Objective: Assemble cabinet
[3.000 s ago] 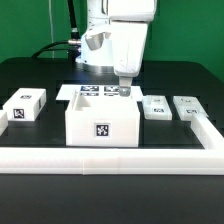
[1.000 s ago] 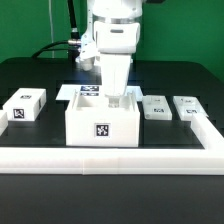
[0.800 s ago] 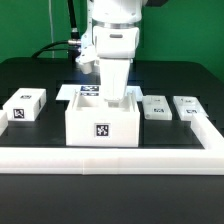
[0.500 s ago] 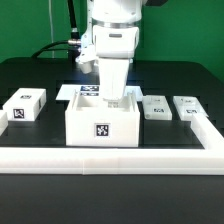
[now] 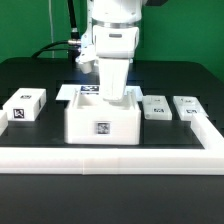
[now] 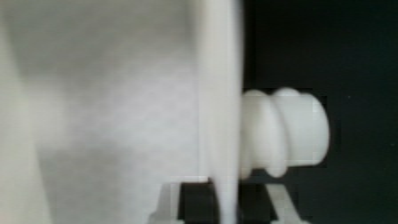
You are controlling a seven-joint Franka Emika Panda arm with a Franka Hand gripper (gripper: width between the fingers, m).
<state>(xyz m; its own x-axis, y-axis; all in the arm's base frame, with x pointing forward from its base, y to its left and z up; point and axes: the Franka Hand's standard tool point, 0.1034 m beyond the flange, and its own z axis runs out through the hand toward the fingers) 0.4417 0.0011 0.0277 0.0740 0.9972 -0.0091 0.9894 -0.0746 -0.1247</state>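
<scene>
The cabinet point(image 5: 100, 122) is a white open-topped box with a tag on its front, standing mid-table in the exterior view. My gripper point(image 5: 116, 97) reaches straight down onto its back wall. In the wrist view that thin white wall point(image 6: 217, 100) runs between my two fingers, and my gripper point(image 6: 226, 205) is closing on it. A round, ridged white knob point(image 6: 294, 125) sticks out beside the wall. The cabinet's front tag looks blurred.
A small white tagged block point(image 5: 24, 104) lies at the exterior view's left, and two more point(image 5: 155, 106) point(image 5: 188, 105) lie at its right. The marker board point(image 5: 80, 92) lies behind the cabinet. A white L-shaped rail point(image 5: 110, 157) runs along the front and right.
Over three seconds my gripper moved left in the exterior view and down onto the cabinet's back wall. In the last half second the cabinet's front face looks shorter and blurred, so it has shifted.
</scene>
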